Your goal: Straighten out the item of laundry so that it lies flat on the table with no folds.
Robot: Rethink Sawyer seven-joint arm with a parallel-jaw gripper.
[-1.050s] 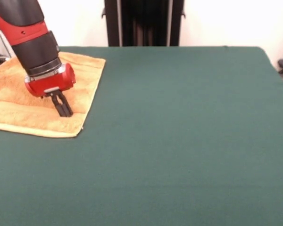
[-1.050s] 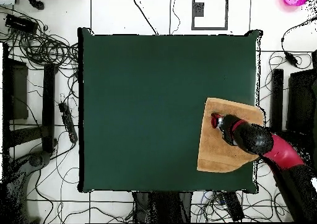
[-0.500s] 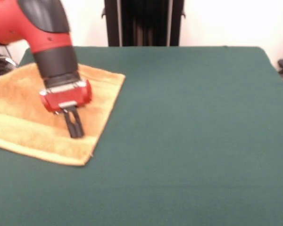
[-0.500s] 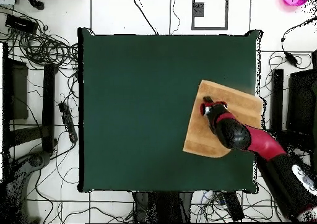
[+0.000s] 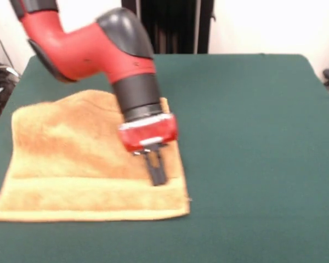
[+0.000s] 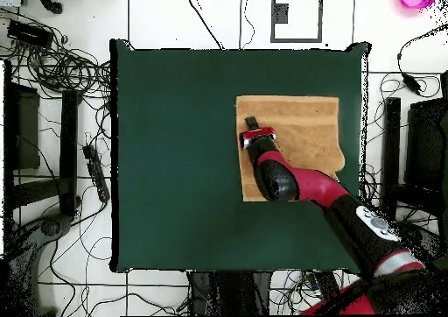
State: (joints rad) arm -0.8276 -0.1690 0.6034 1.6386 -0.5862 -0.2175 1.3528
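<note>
Step in hand: the end effector [image 5: 158, 176] presses down on the towel [image 5: 71, 159], its tips on the cloth near the right edge as the front view has it; this reads as a drag or smoothing stroke rather than a lift.
End effector state: the two fingers meet at the tips with a gap showing between them higher up; they look closed, with the tips bearing on the cloth rather than pinching a raised fold, though a small pinch of fabric under the tips cannot be ruled out.
Towel position: on the dark green tabletop [image 5: 252, 137], left of centre in the front view, wholly on the surface with all four edges inside the tabletop's border.
Towel condition: mostly spread; a woven band runs along the near hem; the far edge behind the arm rises in a soft hump, so it is not quite flat there.
Progress: judged well along, with only the far portion left to settle.
Next move: likely calls for keeping the tips down and dragging the towel further toward the front and right, then a check of the far edge for any remaining ripple.
Front view only: the hump along the far edge and the fingers meeting the cloth.
Overhead view only: the towel's [image 6: 297, 134] near-square outline, its place right of the tabletop's [image 6: 175, 156] centre, and a rounded, possibly tucked corner beside the arm.
</note>
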